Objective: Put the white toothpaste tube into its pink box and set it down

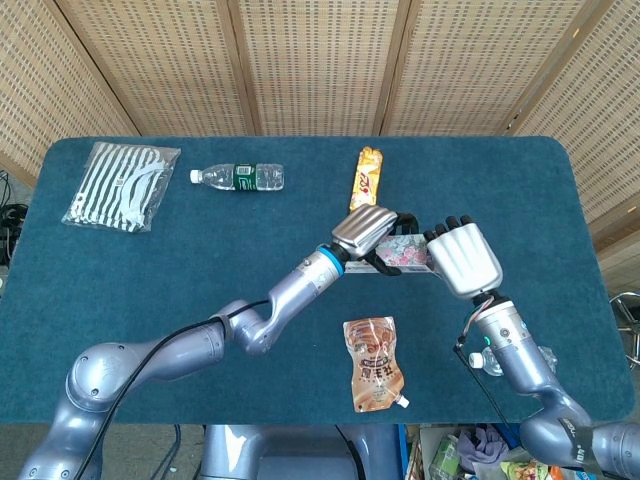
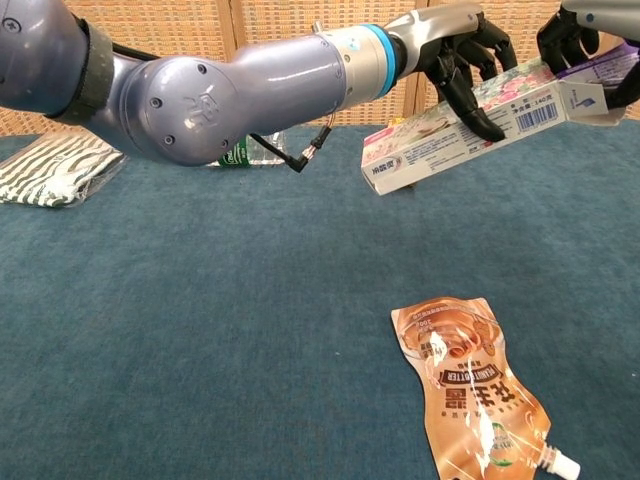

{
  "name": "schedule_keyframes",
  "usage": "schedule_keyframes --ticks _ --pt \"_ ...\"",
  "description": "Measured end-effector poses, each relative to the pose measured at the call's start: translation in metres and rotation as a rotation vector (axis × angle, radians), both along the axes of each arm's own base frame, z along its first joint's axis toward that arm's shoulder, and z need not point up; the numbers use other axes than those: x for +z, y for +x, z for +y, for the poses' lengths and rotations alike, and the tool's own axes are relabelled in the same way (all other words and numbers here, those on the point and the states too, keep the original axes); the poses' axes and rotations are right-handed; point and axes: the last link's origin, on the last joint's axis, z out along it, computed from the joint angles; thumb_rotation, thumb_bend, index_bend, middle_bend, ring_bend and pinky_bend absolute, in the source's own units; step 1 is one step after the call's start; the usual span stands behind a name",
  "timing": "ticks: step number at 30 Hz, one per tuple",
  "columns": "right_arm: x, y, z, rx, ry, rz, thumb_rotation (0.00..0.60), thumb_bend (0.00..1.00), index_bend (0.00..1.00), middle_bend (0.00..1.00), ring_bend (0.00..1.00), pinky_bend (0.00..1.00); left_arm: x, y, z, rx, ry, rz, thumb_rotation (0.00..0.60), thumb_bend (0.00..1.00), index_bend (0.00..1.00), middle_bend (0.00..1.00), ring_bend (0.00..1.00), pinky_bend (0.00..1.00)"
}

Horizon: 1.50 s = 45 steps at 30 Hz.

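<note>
My left hand (image 1: pixel 365 235) grips the pink toothpaste box (image 1: pixel 402 251) in the air above the middle of the table. In the chest view the pink box (image 2: pixel 465 128) slopes, with its open flap end raised at the upper right and my left hand (image 2: pixel 458 52) wrapped over its top. My right hand (image 1: pixel 462 258) is right against that open end. It holds the white toothpaste tube (image 2: pixel 618 67), of which only a short purple-printed end shows outside the box beside my right hand (image 2: pixel 585 35). The rest of the tube is hidden.
A brown peanut butter pouch (image 1: pixel 375 362) lies on the blue table (image 1: pixel 150 290) below the hands. An orange snack bar (image 1: pixel 367 172), a water bottle (image 1: pixel 240 177) and a striped pouch (image 1: pixel 120 185) lie along the far side.
</note>
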Motion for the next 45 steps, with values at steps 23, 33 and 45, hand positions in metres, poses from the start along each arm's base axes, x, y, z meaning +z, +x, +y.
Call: schedule_keyframes --ticks 23,33,45 --pt "0.027 0.006 0.027 0.005 -0.293 0.218 0.6 0.0 0.0 0.0 0.05 0.18 -0.023 -0.014 -0.006 0.179 -0.152 -0.419 0.6 0.18 0.58 0.54 0.48 0.51" --pt "0.065 -0.011 0.045 -0.089 -0.505 0.257 0.6 0.0 0.0 0.0 0.03 0.0 -0.016 -0.015 -0.003 0.185 -0.152 -0.585 0.6 0.19 0.58 0.54 0.48 0.51" --pt "0.089 -0.093 0.012 -0.173 -0.437 0.122 0.6 0.0 0.0 0.0 0.03 0.0 0.008 -0.021 0.001 0.21 -0.15 -0.854 0.6 0.23 0.58 0.54 0.48 0.51"
